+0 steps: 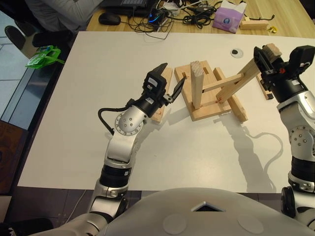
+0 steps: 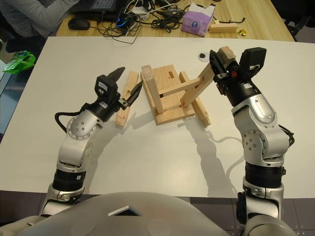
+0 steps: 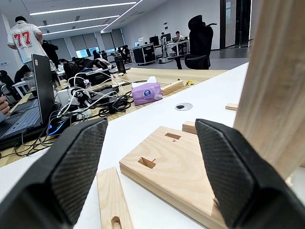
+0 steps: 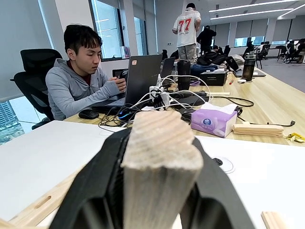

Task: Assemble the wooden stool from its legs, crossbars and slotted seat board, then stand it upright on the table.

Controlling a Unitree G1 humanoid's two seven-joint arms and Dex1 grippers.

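the left gripper (image 1: 172, 74) hovers above the table (image 2: 147, 157) with its fingers (image 3: 76, 167) spread wide and nothing between them. a loose leg (image 2: 123, 114) lies flat just below and beside these fingers; we cannot tell whether they touch it. the slotted seat board (image 2: 172, 109) lies flat on the table just beyond the left fingertips, on the side toward the right arm. an upright leg (image 2: 151, 91) stands in the board, close in front of the open fingers.

the right gripper (image 2: 222, 61) is raised above the table, its fingers clamped on the top end of a tilted leg (image 4: 159, 143). from these fingers the tilted leg slopes down toward the seat board. a crossbar (image 2: 178, 88) runs between the tilted leg and the upright leg. a further wooden piece (image 2: 202, 115) lies flat along the board's edge, below the tilted leg and well below the right fingers.
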